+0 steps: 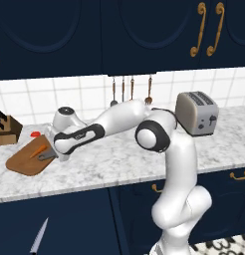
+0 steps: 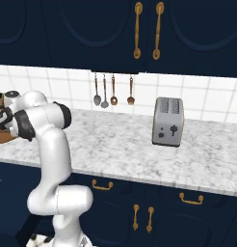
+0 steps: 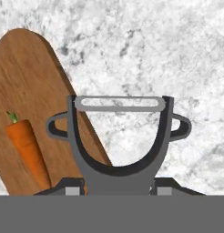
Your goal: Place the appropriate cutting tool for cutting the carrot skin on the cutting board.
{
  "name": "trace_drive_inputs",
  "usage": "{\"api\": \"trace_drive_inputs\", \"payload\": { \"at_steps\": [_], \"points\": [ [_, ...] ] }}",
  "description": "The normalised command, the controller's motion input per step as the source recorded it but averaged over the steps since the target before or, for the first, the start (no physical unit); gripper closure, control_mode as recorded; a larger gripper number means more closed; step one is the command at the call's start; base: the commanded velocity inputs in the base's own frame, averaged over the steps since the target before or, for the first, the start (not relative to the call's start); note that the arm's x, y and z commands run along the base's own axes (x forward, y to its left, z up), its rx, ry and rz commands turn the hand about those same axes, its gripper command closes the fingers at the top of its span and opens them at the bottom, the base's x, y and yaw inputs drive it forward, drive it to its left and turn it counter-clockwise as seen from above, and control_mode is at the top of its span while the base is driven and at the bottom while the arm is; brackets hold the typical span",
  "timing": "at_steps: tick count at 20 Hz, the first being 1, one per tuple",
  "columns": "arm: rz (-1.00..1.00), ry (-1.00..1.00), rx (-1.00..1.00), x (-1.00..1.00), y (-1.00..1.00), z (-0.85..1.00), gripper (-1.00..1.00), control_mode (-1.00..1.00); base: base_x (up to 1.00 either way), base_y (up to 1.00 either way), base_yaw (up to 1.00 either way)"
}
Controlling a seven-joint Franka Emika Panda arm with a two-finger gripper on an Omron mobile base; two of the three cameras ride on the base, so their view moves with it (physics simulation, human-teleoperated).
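Hand view: end effector [image 3: 117, 189] grasping peeler [image 3: 118, 136] over cutting board [image 3: 36, 95] edge, beside carrot [image 3: 26, 152]

The peeler's [image 3: 118, 136] handle ran off the bottom edge; the carrot's [image 3: 27, 150] tip hid behind a fingertip [image 3: 68, 187].

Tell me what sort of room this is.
A kitchen, a rendered one: a marble counter under dark blue cabinets, a toaster, utensils hanging on the tiled wall, and a cutting board with a carrot.
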Motion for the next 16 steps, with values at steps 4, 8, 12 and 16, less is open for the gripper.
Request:
{"api": "trace_drive_inputs", "payload": {
  "at_steps": [4, 8, 12, 16],
  "points": [
    [0.0, 0.0, -0.04, 0.31, 0.23, -0.31, 1.0, -1.0, 0.0, 0.0, 0.0],
    [0.0, 0.0, -0.05, 0.32, 0.32, -0.27, 1.0, -1.0, 0.0, 0.0, 0.0],
    [0.0, 0.0, -0.06, 0.27, 0.31, -0.23, 1.0, -1.0, 0.0, 0.0, 0.0],
    [0.0, 0.01, -0.06, 0.24, 0.38, -0.2, -1.0, -1.0, 0.0, 0.0, 0.0]
  ]
}}
